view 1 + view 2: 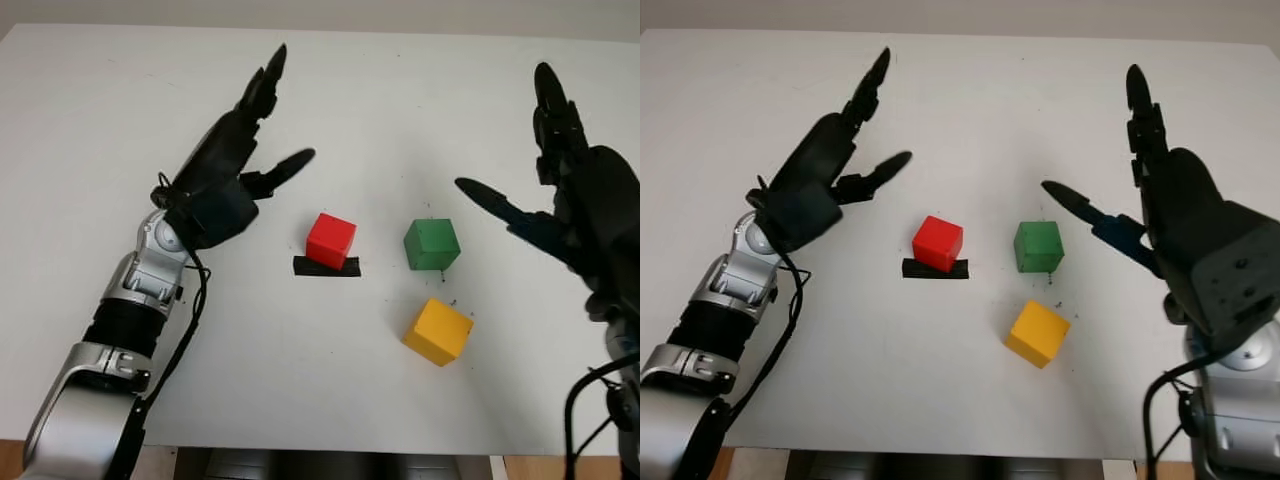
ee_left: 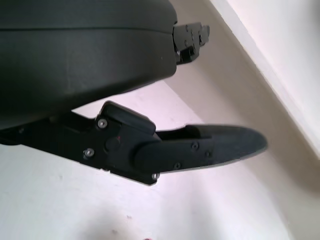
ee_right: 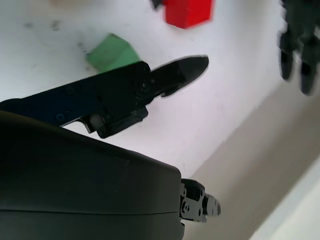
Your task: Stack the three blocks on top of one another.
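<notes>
Hovering above the left part of the white table top, the black three-fingered left hand holds nothing and is released, raised clear of the surface, with its silver and black forearm coming in from the bottom left corner. In the left wrist view one of its black fingers reaches across over bare white table, touching nothing.

Right of that hand, near the middle of the table, the red cube-shaped block sits on a short strip of black tape, covering its middle so that the ends of the strip stick out at either side. The block is apart from the left hand's nearest fingertip.

Further right, the green cube-shaped block stands on the table at about the same depth as the red one, with a gap of bare table between them. Nearer to the robot and a little right of the green block lies the yellow cube-shaped block, turned at a slight angle to the table edge; it is close to the green block but not touching it. None of the three is on top of another.

At the right edge, the black right hand is also released and holds nothing, held above the table beside the green block. In the right wrist view, one finger points out past the green block toward the red block.
</notes>
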Robot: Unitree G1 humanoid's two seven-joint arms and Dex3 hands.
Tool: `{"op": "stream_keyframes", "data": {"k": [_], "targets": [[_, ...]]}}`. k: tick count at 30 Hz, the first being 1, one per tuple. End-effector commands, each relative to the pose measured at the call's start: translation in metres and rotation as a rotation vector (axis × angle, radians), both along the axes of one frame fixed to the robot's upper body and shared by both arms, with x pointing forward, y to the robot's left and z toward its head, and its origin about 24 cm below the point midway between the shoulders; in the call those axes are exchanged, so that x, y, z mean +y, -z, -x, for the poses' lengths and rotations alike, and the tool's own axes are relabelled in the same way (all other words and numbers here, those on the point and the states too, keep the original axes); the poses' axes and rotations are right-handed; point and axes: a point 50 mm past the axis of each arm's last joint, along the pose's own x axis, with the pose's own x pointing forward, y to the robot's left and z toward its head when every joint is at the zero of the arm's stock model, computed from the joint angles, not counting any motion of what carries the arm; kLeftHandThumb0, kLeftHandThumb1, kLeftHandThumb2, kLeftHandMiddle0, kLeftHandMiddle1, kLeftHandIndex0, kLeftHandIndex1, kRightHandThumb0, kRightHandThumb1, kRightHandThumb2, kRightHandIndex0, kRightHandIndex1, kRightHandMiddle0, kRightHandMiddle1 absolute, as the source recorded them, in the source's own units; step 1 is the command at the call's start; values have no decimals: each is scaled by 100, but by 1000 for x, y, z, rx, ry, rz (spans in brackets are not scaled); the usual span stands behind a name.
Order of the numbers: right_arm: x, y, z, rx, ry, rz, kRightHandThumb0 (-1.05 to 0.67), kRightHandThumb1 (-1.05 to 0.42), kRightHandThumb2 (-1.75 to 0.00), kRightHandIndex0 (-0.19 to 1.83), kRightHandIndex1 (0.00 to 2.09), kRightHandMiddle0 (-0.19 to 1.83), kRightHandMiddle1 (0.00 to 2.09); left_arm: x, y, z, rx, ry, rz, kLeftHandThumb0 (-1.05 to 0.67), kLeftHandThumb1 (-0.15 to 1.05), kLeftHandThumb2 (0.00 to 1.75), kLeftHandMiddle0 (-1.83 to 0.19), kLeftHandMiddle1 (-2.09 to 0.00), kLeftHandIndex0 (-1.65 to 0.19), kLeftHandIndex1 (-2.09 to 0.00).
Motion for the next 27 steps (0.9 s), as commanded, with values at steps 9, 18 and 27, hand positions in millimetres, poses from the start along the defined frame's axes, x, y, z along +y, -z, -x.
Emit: {"op": "stream_keyframes", "data": {"k": [9, 18, 27], "targets": [[0, -24, 14, 34, -116, 287, -55, -79, -4, -1, 8, 10, 8, 17, 11, 20, 34, 38, 133, -74, 105, 64, 18, -2, 18, -1], [17, -45, 16, 56, -253, 645, -58, -76, -5, 1, 8, 25, 10, 32, 6, 24, 102, 60, 394, -78, 105, 62, 18, -5, 19, -1], [34, -62, 17, 20, -397, 983, -55, -71, -4, 12, 10, 43, 12, 42, 12, 26, 156, 64, 620, -78, 105, 65, 17, -5, 18, -1]]}}
